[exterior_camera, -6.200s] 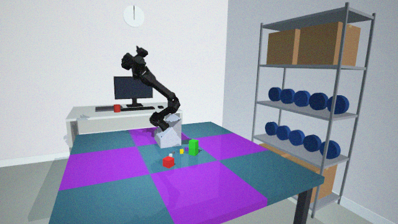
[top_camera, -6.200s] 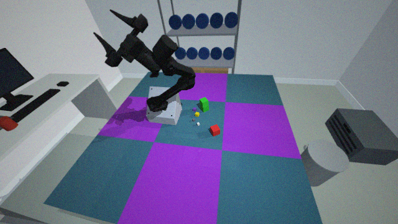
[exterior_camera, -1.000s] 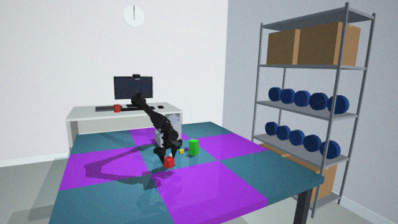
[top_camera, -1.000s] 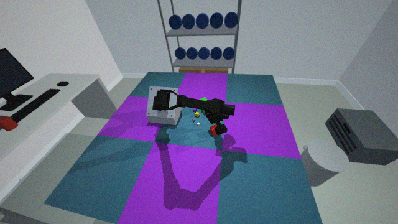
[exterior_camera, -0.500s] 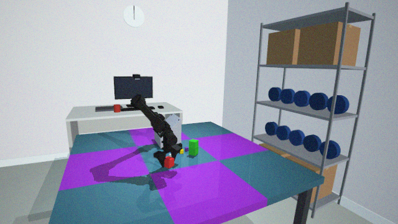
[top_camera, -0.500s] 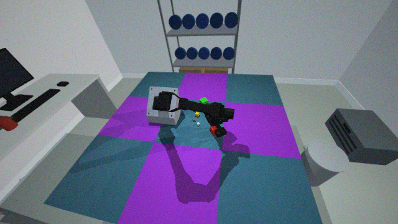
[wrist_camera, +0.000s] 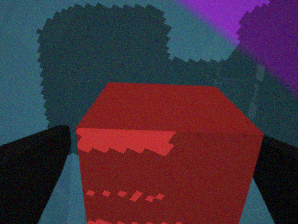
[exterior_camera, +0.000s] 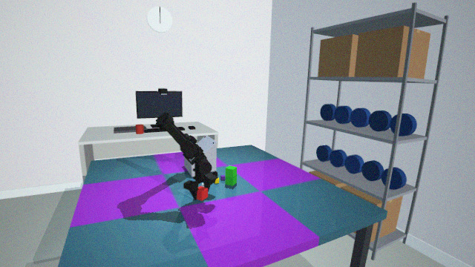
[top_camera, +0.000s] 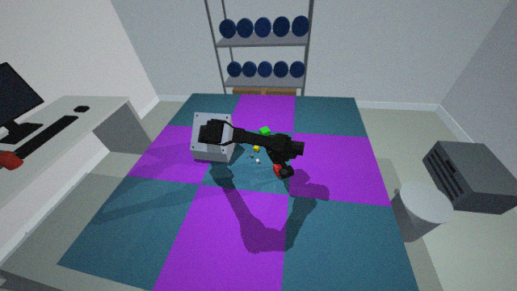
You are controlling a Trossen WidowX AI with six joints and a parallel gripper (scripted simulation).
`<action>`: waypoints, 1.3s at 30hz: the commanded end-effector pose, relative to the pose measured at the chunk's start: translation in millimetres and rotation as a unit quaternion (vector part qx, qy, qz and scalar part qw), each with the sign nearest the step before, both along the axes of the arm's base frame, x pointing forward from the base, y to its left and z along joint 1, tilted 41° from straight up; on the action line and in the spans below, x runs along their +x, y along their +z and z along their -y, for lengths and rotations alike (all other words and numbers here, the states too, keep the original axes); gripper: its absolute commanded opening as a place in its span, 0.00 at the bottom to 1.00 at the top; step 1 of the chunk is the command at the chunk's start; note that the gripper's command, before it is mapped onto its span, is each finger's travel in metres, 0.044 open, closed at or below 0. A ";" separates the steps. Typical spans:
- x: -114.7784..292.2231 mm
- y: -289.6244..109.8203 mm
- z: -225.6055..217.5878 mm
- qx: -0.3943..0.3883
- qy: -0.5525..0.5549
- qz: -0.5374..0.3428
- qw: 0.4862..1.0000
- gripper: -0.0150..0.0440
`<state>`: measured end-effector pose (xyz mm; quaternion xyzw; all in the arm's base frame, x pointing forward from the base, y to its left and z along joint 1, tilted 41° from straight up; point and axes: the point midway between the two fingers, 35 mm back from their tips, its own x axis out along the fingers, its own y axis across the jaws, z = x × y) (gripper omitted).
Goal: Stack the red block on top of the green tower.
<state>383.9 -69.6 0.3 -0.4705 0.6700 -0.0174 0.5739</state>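
Note:
The red block (top_camera: 276, 169) (exterior_camera: 202, 193) (wrist_camera: 166, 169) rests on the teal square in the middle of the table. My gripper (top_camera: 282, 171) (exterior_camera: 200, 190) (wrist_camera: 158, 137) is lowered around it, one black finger on each side. The fingers stand wide; in the wrist view a thin strip of table shows between the left finger and the block. The green tower (top_camera: 265, 130) (exterior_camera: 231, 175) stands upright on the far side of the arm, well apart from the block.
Small yellow (top_camera: 255, 149) (exterior_camera: 217, 181), white (top_camera: 258, 161) and purple (exterior_camera: 223, 177) cubes lie between the block and the tower. The arm's grey base box (top_camera: 202, 151) (exterior_camera: 208, 147) stands to the left. A shelf rack (exterior_camera: 371, 133) stands beyond the table.

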 end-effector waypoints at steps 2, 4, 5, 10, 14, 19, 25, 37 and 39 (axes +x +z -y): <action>0.2 0.1 0.1 -0.002 0.002 -0.001 1.000 0.78; 0.2 0.1 0.1 -0.002 0.002 -0.001 1.000 0.69; 0.2 0.1 0.1 -0.002 0.002 -0.001 1.000 0.64; 0.2 0.1 0.1 -0.002 0.002 -0.001 1.000 0.59; 0.1 1.0 -0.8 -0.002 0.002 -0.001 1.000 0.51; -1.5 14.2 -12.7 -0.001 0.002 -0.001 1.000 0.29; -4.7 35.8 -31.8 -0.001 0.002 -0.001 1.000 0.25; -10.9 81.7 -72.0 0.000 0.002 -0.001 1.000 0.25; -11.7 87.3 -76.9 0.000 0.002 -0.001 1.000 0.25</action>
